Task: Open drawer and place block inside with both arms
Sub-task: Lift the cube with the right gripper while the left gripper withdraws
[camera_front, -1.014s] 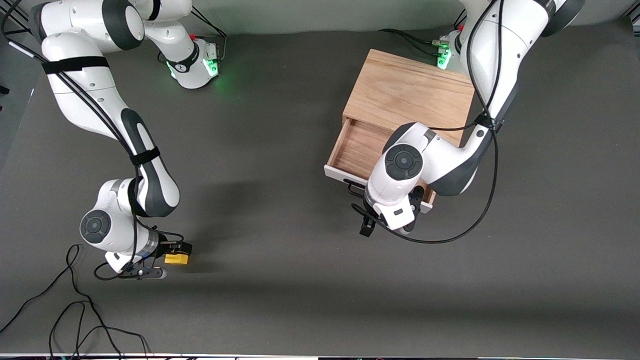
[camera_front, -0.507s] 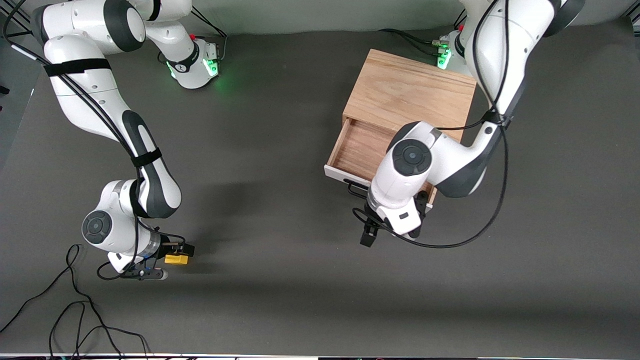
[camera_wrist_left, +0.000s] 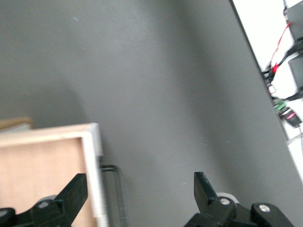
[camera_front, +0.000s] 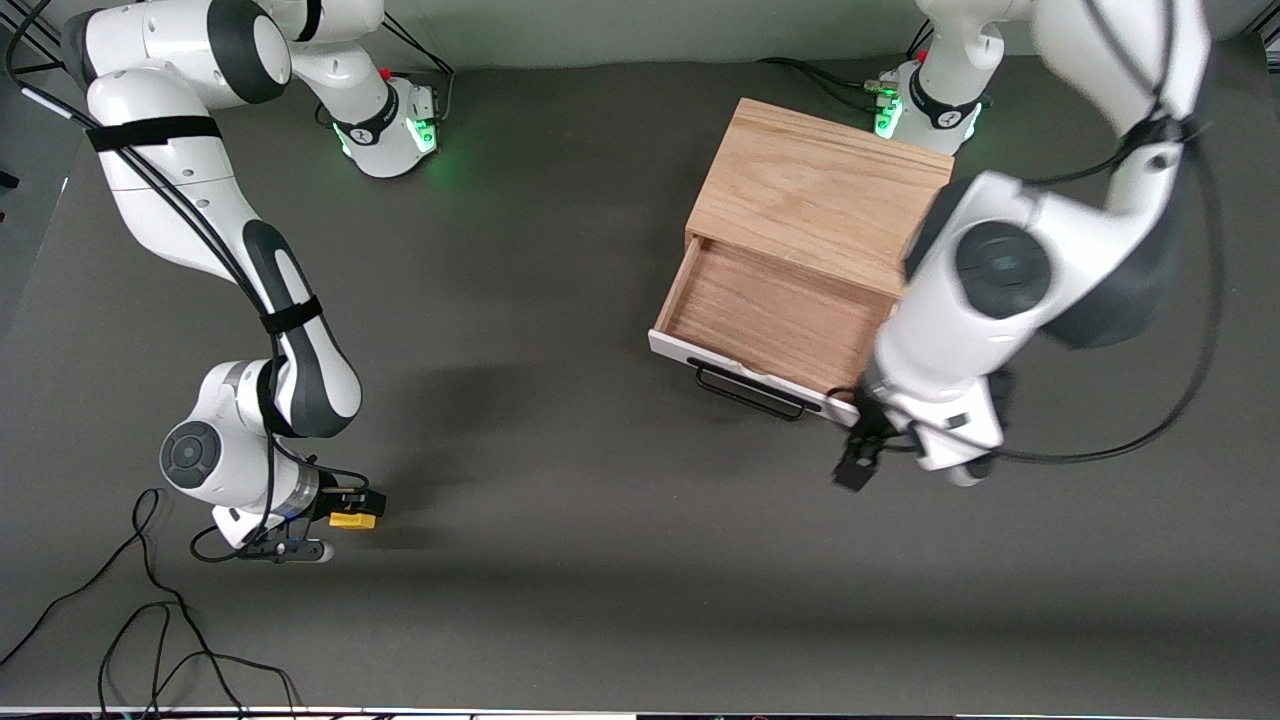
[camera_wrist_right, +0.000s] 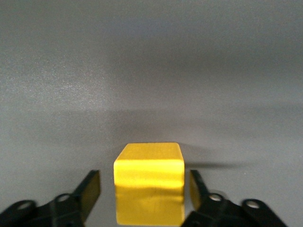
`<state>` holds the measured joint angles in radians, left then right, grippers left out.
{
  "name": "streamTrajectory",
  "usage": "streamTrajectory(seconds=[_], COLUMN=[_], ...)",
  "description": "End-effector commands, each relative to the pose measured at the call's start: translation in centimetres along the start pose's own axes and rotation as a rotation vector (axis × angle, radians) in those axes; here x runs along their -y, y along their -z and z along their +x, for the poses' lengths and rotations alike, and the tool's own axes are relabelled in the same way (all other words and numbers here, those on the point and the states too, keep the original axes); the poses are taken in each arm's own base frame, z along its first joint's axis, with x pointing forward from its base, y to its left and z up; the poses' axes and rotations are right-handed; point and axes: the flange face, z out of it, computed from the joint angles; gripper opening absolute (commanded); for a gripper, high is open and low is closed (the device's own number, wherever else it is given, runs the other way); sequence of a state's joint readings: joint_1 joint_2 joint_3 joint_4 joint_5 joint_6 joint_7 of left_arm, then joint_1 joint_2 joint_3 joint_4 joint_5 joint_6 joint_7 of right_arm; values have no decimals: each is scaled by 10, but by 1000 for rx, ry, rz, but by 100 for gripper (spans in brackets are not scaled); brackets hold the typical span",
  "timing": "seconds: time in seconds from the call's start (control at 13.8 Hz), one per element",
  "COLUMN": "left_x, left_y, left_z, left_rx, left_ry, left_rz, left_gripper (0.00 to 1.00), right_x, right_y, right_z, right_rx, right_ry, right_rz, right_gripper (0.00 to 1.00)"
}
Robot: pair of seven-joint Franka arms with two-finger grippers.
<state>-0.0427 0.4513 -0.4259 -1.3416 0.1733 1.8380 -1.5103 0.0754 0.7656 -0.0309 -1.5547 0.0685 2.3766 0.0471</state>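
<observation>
So the right arm (camera_front: 200, 220) is folded way down at its end of the tabletop (camera_front: 560, 560), wrist bent low so the right claw (camera_front: 345, 520) sits right at the surface. Its fingers (camera_wrist_right: 90, 191) are on either side of the block (camera_front: 353, 519). From the right wrist view there's a thin gap of grey showing on each side of the block (camera_wrist_right: 149, 182), so the fingers are partly apart, not clamped on it as far as I can see. The yellow cube is resting on the tabletop between them.

The left arm (camera_front: 1010, 290) arcs up from its base and hangs over the corner of the wooden box (camera_front: 820, 190) at the left arm's end. The left claw (camera_front: 905, 450) hovers over bare tabletop just beside the end of the drawer (camera_front: 770, 320) front, holding nothing. In the left wrist view its fingers (camera_wrist_left: 71, 194) are spread wide.

The drawer is pulled out, wood interior showing, black handle (camera_front: 750, 392) facing the front camera. The block is well apart from it.
</observation>
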Motion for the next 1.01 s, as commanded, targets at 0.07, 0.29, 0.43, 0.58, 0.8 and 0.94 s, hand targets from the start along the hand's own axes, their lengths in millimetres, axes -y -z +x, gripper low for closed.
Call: streamTrajectory(seconds=[0.07, 0.29, 0.43, 0.58, 0.8, 0.94], left_x=[55, 96, 125, 152, 182, 203], left_y=[50, 73, 81, 90, 96, 94], left_z=[62, 105, 128, 145, 165, 176], left_rx=[90, 121, 138, 148, 155, 140], left_ry=[-221, -399, -567, -701, -870, -964], left_rz=[89, 145, 168, 180, 185, 180], left_gripper=[100, 100, 100, 100, 100, 100], right_x=[1, 5, 20, 59, 156, 199], right_y=[8, 19, 43, 77, 133, 178], right_z=[9, 13, 21, 23, 13, 1], right_rx=[-26, -23, 22, 76, 148, 196], right_ry=[-15, -12, -24, -102, -268, -385], right_rz=[6, 3, 18, 17, 33, 144], right_gripper=[9, 0, 0, 0, 0, 0])
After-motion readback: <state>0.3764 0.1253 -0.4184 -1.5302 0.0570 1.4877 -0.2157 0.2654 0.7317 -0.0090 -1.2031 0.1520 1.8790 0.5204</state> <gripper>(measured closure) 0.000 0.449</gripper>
